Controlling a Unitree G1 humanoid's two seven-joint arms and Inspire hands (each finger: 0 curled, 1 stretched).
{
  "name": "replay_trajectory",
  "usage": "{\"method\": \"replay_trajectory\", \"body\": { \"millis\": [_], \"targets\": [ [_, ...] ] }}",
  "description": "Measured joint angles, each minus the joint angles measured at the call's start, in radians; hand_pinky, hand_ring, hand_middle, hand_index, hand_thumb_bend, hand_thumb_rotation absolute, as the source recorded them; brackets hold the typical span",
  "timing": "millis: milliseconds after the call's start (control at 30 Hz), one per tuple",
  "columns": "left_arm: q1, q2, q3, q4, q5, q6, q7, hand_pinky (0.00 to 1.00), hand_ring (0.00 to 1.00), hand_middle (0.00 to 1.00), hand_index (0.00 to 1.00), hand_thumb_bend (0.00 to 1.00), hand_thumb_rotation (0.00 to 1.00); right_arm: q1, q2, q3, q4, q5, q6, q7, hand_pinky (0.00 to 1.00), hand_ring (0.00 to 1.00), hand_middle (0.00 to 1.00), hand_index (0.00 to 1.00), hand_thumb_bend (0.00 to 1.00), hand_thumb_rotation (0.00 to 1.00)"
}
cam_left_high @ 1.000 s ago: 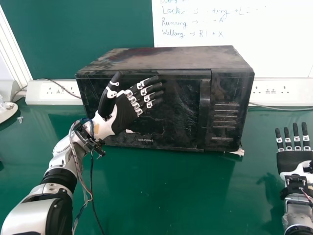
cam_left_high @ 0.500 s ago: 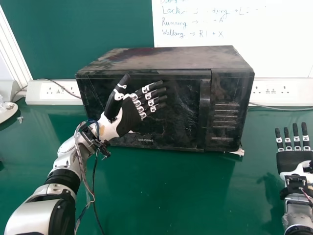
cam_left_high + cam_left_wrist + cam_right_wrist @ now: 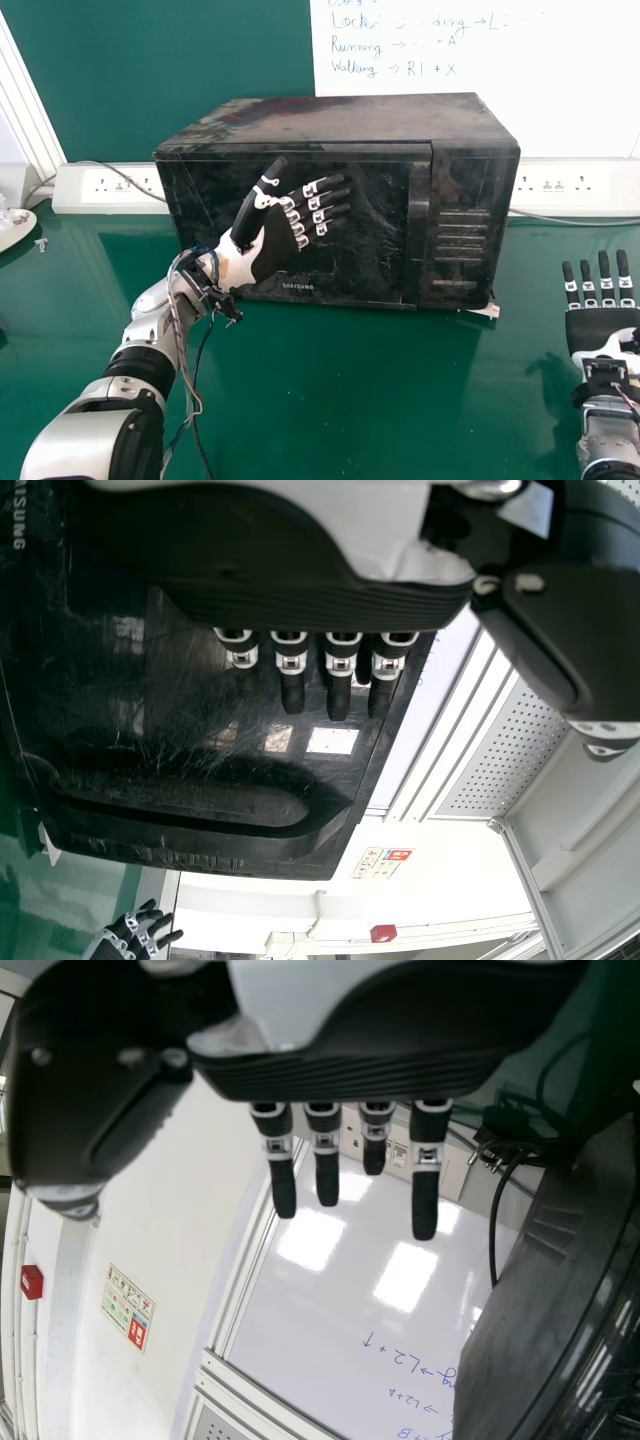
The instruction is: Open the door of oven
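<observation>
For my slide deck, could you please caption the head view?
The robot's open left hand before the closed black oven, its right hand beside it over the green table.

Up from the lower left slanted the left arm (image 3: 150, 355), cables (image 3: 180, 320) looping at its wrist, and there was the left hand (image 3: 274, 246): fingers straight, pointing rightward, thumb cocked up and apart! Over at the right edge lay the right arm (image 3: 607, 435), the right hand (image 3: 598, 326) open, straight fingers aimed forward.
</observation>
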Motion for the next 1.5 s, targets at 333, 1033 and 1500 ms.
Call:
{"method": "replay_trajectory", "body": {
  "millis": [333,1033,1500],
  "targets": [
    [-0.023,-0.01,-0.001,-0.002,0.001,0.027,0.053,0.54,0.85,0.94,0.86,0.89,0.89,0.0,0.0,0.0,0.0,0.0,0.0,0.0,0.99,1.0,1.0,0.97,1.0,0.9],
    [-0.068,-0.027,-0.012,0.024,0.027,0.095,0.186,0.59,0.79,0.85,0.84,0.89,0.92,-0.001,0.003,0.002,0.0,0.0,-0.013,-0.003,0.99,1.0,1.0,0.97,1.0,0.89],
    [-0.113,-0.049,-0.05,0.051,0.081,0.102,0.207,0.62,0.76,0.8,0.8,0.92,0.9,-0.003,0.005,0.002,0.001,0.0,-0.016,-0.003,0.97,0.98,1.0,0.96,1.0,0.9]
  ]
}}
